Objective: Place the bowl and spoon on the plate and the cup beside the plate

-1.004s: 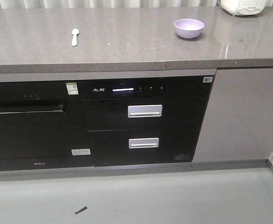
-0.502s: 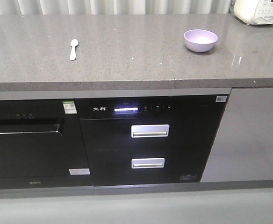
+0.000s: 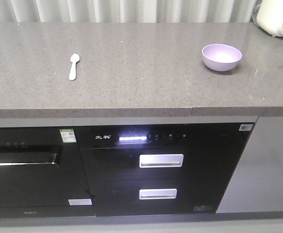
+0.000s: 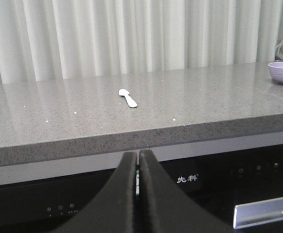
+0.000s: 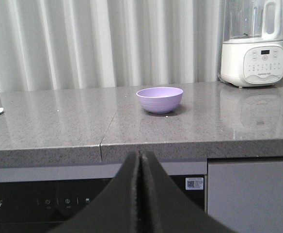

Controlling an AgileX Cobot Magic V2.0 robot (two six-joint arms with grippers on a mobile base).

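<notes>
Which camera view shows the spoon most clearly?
The front-facing view: the spoon lies whole on the counter, seen from above. The left wrist view shows it whole but low-angled; the right wrist view shows only one end at its left edge.

Gray speckled counter (image 3: 132, 63) stretched across view. White pleated curtain (image 4: 132, 34) hung behind it. Black machine (image 3: 132, 194) built in below, small white light lit, two silver handles (image 3: 161, 160) fitted. White kitchen machine (image 5: 252, 58) placed far right on counter.
</notes>
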